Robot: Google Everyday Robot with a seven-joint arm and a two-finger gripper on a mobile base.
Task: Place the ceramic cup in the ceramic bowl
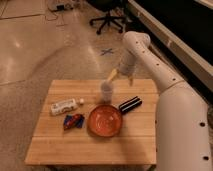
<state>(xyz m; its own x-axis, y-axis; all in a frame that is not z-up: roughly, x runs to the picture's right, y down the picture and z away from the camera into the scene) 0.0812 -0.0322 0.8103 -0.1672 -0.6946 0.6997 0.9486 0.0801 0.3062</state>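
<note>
The whitish-grey ceramic cup (106, 91) stands upright on the wooden table (60, 145), just behind the orange-red ceramic bowl (105, 120). The bowl sits near the table's middle and holds nothing. My gripper (121, 77) hangs from the white arm just behind and to the right of the cup, slightly above it. Its two tan fingers (112, 75) are spread apart and hold nothing. The left finger is close to the cup's rim.
A white bottle (64, 106) lies on its side at the left. A blue-and-red packet (73, 120) lies left of the bowl. A black-and-white striped bar (129, 104) lies right of the bowl. An office chair (107, 20) stands on the floor far behind.
</note>
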